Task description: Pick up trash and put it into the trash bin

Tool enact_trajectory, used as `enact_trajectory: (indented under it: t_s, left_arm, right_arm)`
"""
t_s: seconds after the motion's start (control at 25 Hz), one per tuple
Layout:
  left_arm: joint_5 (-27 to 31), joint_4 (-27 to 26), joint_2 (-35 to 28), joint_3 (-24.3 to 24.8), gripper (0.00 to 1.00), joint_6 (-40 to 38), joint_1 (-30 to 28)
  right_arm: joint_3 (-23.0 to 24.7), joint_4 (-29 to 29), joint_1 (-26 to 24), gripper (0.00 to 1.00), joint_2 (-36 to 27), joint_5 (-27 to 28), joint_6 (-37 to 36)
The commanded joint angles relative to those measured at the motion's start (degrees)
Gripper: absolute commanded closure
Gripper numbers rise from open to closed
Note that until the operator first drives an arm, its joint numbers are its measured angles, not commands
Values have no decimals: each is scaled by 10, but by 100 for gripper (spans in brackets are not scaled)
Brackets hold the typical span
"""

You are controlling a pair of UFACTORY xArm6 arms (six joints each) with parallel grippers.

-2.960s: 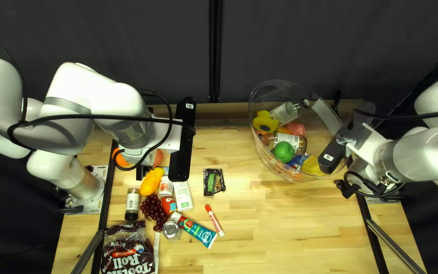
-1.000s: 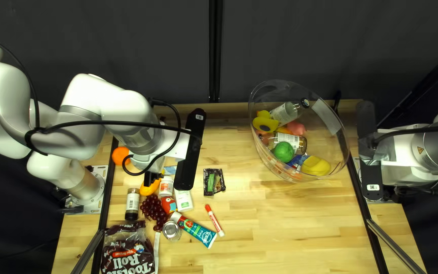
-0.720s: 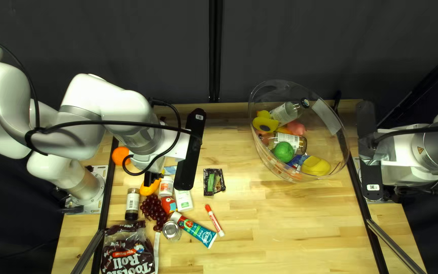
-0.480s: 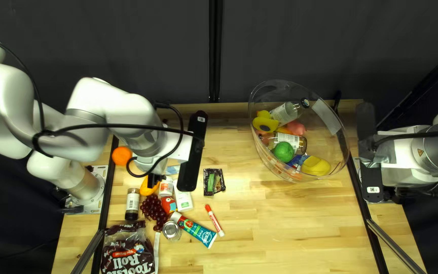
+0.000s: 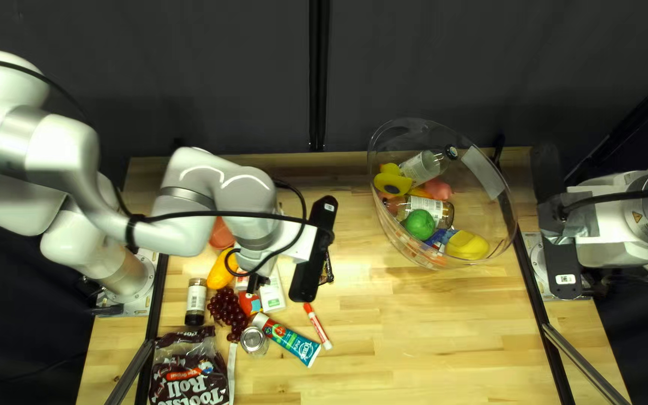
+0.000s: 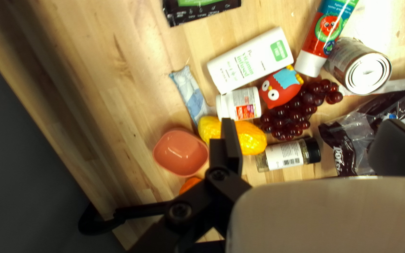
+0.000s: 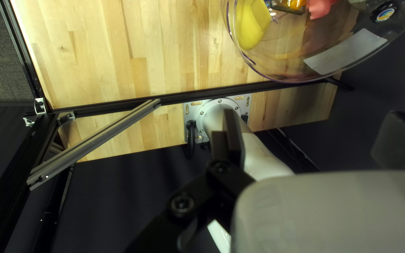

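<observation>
So, working from the left of the top left view, you are seeing the brown plastic bag [image 5: 189,375] lying toward the near edge, with the seasoning jar [image 5: 196,301], the yellow fruit [image 5: 220,271] and the red grapes [image 5: 228,311] sitting beyond it. The tin can [image 5: 253,341] and the toothpaste tube [image 5: 288,339] are lying just right of the grapes.

Your left gripper [image 6: 309,126] is hanging above this cluster, released, its two fingers standing wide apart and gripping nothing. The task is leaving the exact trash unnamed, so you are judging that yourself; the black packet [image 6: 200,11] is looking like a fair candidate. It is lying flat on the table ahead of the left gripper, past the white flat bottle [image 6: 250,60], on the side facing the bin. The left arm's black bar [image 5: 316,249] is covering most of it in the top left view, so you are not getting its long axis. Your left arm is clearly sitting nearer, so a reach is probably calling for a shift rightward before lowering.

Farther right, the clear bin [image 5: 515,217] is standing well apart from the packet, already holding several things. Beyond it, your right gripper [image 7: 312,113] is waiting at the table's right edge, also released and empty, nearer the bin but far from the packet.
</observation>
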Motion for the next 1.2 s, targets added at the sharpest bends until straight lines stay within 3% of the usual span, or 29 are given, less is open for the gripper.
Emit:
enact_trajectory:
  t_s: [0.04, 0.56, 0.92, 1.2]
  left_arm:
    - [0, 0, 0, 0, 0, 0, 0]
    - [-8, -4, 0, 7, 0, 3, 1]
    - [-154, 5, -7, 118, 0, 104, -41]
    - [-240, 2, 81, 98, 0, 153, -55]
  right_arm:
    - [0, 0, 0, 0, 0, 0, 0]
    - [0, 0, 0, 0, 0, 0, 0]
    - [0, 0, 0, 0, 0, 0, 0]
    - [0, 0, 0, 0, 0, 0, 0]
